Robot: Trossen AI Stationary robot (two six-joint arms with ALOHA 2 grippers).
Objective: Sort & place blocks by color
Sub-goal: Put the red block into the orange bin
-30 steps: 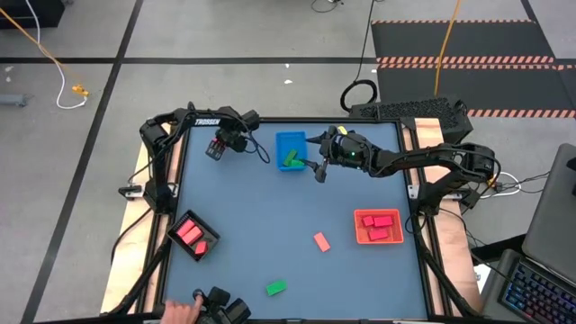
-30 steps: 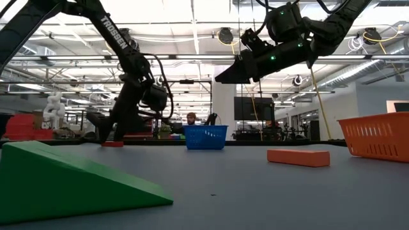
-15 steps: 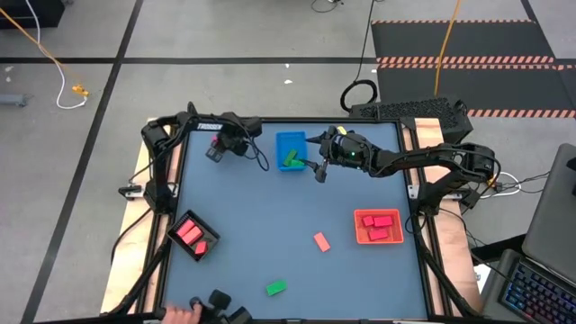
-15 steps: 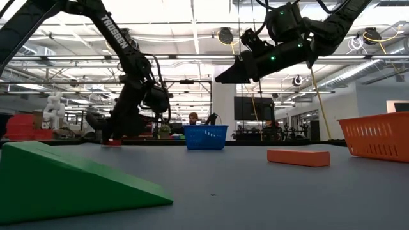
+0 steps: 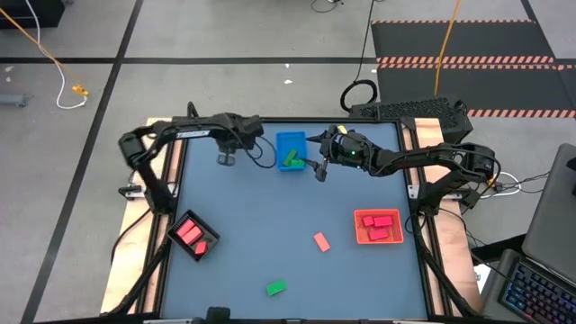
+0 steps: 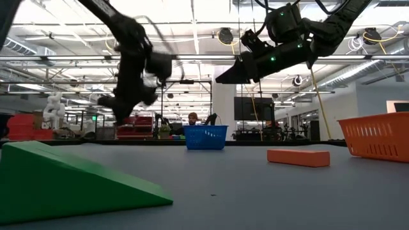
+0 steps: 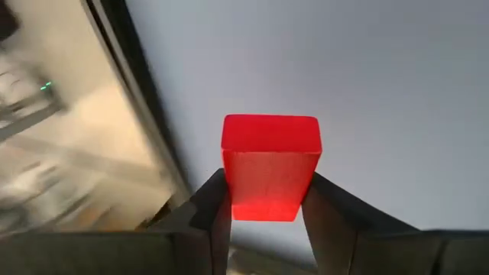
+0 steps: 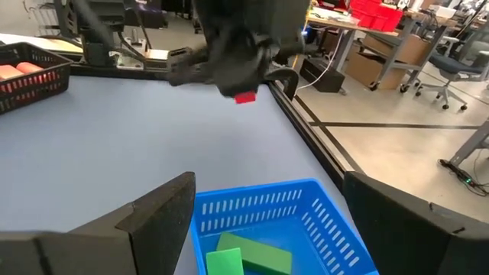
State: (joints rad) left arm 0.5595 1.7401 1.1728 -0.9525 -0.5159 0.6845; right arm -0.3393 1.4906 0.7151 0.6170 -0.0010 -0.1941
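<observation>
Now holds a red block [image 7: 270,164] pinched between the two fingers of the left gripper [image 5: 225,158], narrowed onto its sides. Hangs clear of the table [image 5: 270,216] near the far left corner, where a second ago sat low at the surface with fingers wider around that block. Means, most likely, pick done and carry next, probably toward the black tray [image 5: 180,221] with like-coloured pieces or the red tray [image 5: 358,228]; cannot tell which shade matches. Hovers meanwhile, unchanged, over the blue tray [image 5: 290,140]: right gripper [image 5: 319,171], fingers spread wide and empty, green blocks [image 5: 292,159] lying in the tray below. Leaves two loose on the table: a salmon block [image 5: 321,240] near the red tray and a green wedge [image 5: 275,288] toward the near edge. Shows no hand at the near edge any more. Reads nothing for certain: white lettering on the left arm too blurred now; no labels on trays or blocks.
</observation>
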